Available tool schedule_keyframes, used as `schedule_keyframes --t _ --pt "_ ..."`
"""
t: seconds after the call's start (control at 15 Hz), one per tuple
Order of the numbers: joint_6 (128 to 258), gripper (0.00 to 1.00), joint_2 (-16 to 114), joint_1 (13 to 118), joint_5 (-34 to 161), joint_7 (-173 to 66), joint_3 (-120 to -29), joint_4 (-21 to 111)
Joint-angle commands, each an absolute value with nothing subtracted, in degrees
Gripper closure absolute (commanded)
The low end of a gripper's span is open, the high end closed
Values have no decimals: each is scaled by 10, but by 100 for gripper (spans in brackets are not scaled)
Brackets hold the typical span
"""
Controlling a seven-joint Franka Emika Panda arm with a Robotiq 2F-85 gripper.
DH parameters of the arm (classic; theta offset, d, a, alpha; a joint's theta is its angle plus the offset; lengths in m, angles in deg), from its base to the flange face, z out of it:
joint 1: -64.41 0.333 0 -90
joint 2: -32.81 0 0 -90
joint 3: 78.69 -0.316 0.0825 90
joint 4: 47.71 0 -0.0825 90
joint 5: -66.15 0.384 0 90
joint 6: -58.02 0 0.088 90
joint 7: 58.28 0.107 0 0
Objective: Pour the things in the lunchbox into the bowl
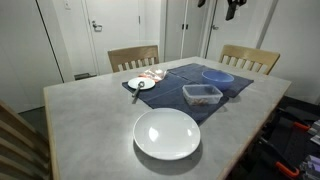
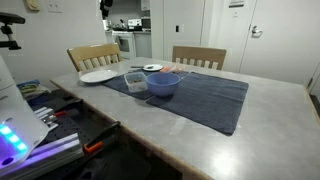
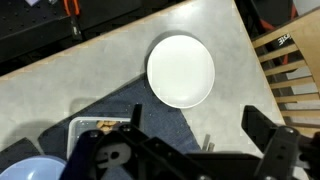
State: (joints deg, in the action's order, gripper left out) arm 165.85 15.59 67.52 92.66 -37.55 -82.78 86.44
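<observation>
The clear lunchbox sits on a dark blue cloth, with a few small reddish pieces inside. The blue bowl stands right beside it on the same cloth. Both also show in an exterior view, lunchbox and bowl. In the wrist view the lunchbox and the bowl's rim lie at the lower left. My gripper is open and empty, high above the table, over the cloth's edge. It shows at the top edge of an exterior view.
A large white plate lies on the bare grey table near the front edge; it also shows in the wrist view. A small white dish with a utensil sits by the cloth. Wooden chairs stand around the table.
</observation>
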Motion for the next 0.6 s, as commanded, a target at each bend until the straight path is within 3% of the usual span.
schedule_keyframes --t 0.0,0.53 --pt "1700 0 211 668 940 -357 -827 848" --pt "1764 0 316 669 938 -312 -821 824"
